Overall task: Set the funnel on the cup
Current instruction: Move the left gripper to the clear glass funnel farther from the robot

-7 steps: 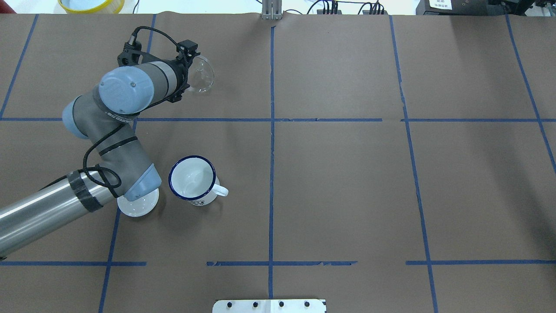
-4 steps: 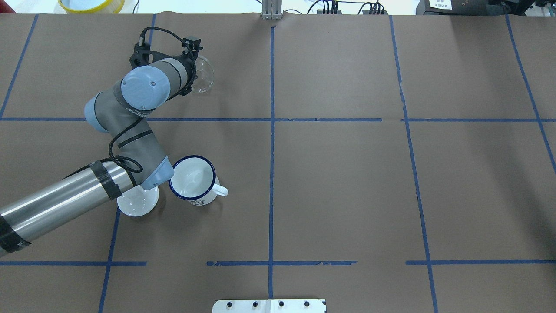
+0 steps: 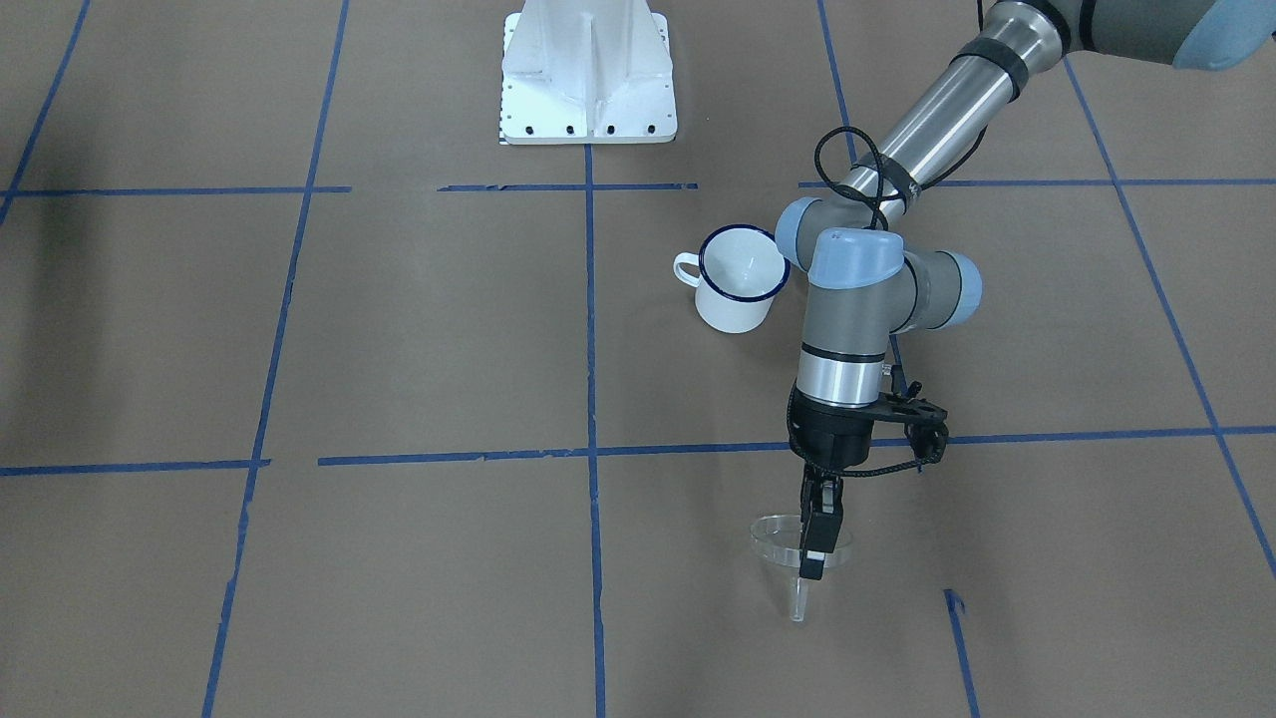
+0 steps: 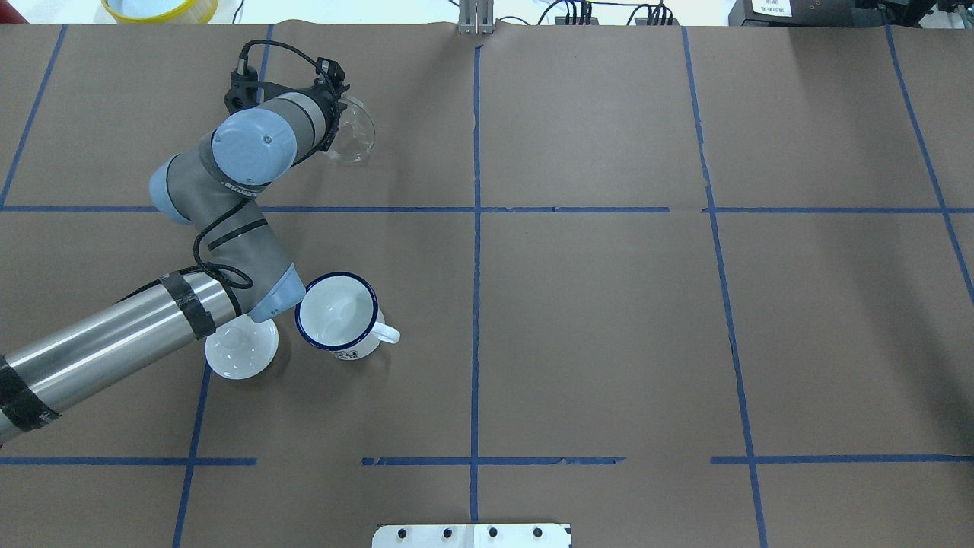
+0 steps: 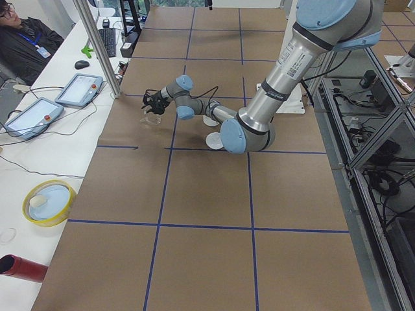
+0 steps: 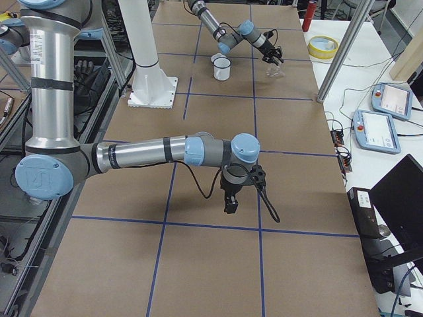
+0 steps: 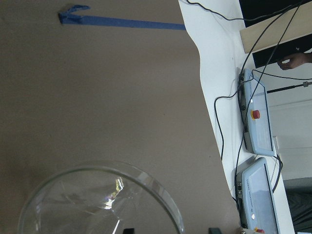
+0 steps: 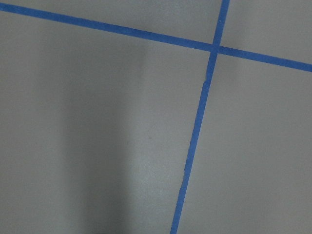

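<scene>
Legible text: none | cup (image 4: 337, 316): dark side print, unreadable | black box (image 4: 808, 14): white label, unreadable

- The left arm (image 4: 114, 342) reaches out low, its elbow joint just beside the rim of the cup (image 4: 336, 316), on the robot's left of it.
- From there the forearm folds onward, away from the base, and the wrist points down at the counter (image 3: 399, 329).
- The left gripper (image 3: 812, 546) hangs well beyond the cup, fingers closing on the rim of the funnel (image 3: 776, 534).
- The right arm (image 6: 139, 153) stretches out well apart from the cup, wrist down. The right gripper (image 6: 229, 202) shows only from the side, so its jaws are hard to read.
</scene>
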You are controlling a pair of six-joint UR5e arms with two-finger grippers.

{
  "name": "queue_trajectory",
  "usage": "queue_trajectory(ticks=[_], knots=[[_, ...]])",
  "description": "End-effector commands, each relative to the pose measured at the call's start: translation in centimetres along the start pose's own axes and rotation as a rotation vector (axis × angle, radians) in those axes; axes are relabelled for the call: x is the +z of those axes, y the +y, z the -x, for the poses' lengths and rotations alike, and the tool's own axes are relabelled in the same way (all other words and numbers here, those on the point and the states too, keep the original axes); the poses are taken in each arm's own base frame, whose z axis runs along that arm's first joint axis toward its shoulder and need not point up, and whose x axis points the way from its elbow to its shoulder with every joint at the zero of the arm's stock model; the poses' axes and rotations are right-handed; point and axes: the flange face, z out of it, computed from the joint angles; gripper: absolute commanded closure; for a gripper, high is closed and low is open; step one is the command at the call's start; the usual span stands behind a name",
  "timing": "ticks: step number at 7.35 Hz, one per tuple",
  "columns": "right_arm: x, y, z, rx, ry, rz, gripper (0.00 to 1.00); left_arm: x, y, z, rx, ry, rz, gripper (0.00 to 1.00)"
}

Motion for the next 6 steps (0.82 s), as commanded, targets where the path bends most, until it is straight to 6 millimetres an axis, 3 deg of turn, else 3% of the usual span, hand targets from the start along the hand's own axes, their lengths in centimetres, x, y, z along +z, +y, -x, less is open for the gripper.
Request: queue_trajectory(ticks=[1,2,3,4,5,6], knots=[[0.0,0.0,0.0,0.0,0.0,0.0,0.0,0.0,-0.2,-0.3,-0.003,0.004,-0.002,1.0],[0.0,0.0,0.0,0.0,0.0,0.0,0.0,-0.3,0.0,-0.5,0.005,0.01,0.003,1.0],[0.0,0.0,0.0,0.0,0.0,0.0,0.0,-2.4,0.4,-3.4,-0.008,0.057,0.042,1.0],[0.0,0.0,0.0,0.0,0.0,0.0,0.0,-6.1,2.1,-6.5,0.014,0.105,0.109,1.0],[0.0,0.0,0.0,0.0,0.0,0.0,0.0,-8.3,3.2,-7.6,0.07,0.06,0.182,1.0],[0.0,0.0,0.0,0.0,0.0,0.0,0.0,-12.4,4.6,-9.3,0.164,-0.007,0.23,1.0]])
